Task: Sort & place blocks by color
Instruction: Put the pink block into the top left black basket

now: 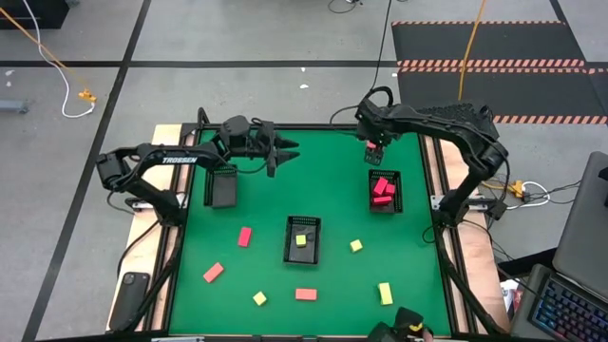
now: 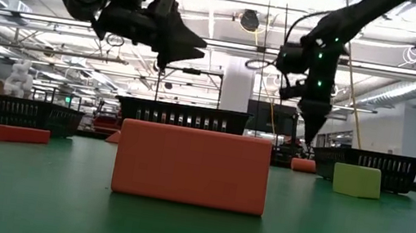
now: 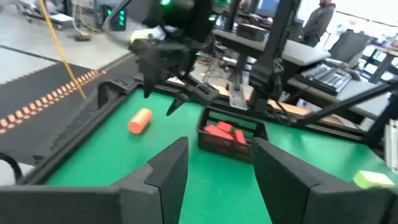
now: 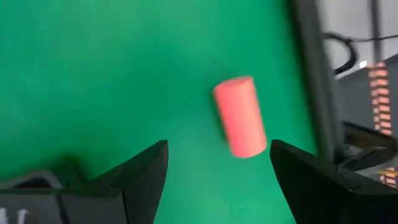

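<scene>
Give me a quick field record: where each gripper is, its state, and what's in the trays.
left gripper: open, empty, above the mat's far left, near the empty black slotted tray
right gripper: open, empty, above the salmon-orange cylinder block
right black tray: pink-red blocks
centre black tray: one pale yellow block
loose blocks: six on the green mat nearer the front

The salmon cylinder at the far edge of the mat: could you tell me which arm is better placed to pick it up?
The right. The right gripper hangs open directly over the cylinder, beside the tray of red blocks. The left gripper is across the mat, empty.
</scene>
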`<action>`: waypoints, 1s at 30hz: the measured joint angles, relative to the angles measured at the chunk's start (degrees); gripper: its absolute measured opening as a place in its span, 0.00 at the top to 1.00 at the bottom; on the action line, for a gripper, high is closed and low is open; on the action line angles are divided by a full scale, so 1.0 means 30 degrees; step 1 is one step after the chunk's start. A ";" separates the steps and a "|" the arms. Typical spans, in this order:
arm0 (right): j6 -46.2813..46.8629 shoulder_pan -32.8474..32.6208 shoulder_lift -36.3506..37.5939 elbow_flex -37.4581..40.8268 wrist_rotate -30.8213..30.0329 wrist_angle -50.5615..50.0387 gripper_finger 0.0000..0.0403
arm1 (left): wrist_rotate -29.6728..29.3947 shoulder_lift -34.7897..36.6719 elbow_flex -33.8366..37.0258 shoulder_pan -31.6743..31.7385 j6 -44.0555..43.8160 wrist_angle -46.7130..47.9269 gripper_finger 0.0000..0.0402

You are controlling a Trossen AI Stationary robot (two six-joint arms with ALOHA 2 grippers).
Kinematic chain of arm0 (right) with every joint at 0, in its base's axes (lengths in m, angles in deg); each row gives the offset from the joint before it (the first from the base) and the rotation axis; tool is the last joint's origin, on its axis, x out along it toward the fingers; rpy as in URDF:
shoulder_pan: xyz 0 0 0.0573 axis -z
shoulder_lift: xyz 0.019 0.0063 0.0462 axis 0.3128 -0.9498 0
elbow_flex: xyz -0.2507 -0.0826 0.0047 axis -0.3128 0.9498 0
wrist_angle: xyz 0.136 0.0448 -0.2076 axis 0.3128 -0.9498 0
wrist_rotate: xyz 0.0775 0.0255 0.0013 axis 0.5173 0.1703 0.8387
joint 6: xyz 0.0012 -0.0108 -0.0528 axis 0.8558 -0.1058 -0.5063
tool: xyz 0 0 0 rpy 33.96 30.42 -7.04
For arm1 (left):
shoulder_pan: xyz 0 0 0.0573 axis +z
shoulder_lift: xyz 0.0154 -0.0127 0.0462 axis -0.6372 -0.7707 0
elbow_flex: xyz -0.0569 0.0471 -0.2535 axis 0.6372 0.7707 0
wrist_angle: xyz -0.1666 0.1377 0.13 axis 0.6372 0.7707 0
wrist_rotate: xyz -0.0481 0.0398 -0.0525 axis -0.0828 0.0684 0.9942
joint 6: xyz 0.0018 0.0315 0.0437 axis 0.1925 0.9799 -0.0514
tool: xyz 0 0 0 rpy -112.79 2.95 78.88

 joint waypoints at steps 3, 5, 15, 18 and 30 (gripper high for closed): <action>-0.0302 0.0048 -0.0771 -0.0002 -0.0748 -0.0578 0.32 | -0.0006 0.0049 0.0000 -0.0354 0.0043 0.0073 0.54; -0.0738 0.0144 -0.1044 -0.0002 -0.1380 -0.0382 0.32 | -0.0017 0.0035 0.0000 -0.0524 0.0328 0.0205 0.54; -0.2091 0.0924 -0.2558 -0.0002 -0.1367 0.1039 0.32 | -0.0065 0.0035 0.0000 -0.0832 0.0547 0.0215 0.54; -0.2440 0.0962 -0.3081 -0.0002 -0.1517 0.1418 0.32 | -0.0065 0.0035 0.0000 -0.0832 0.0591 0.0343 0.54; -0.3065 0.1413 -0.3328 0.0006 -0.1401 0.3337 0.57 | -0.0064 0.0028 0.0000 -0.0832 0.0642 0.0642 0.54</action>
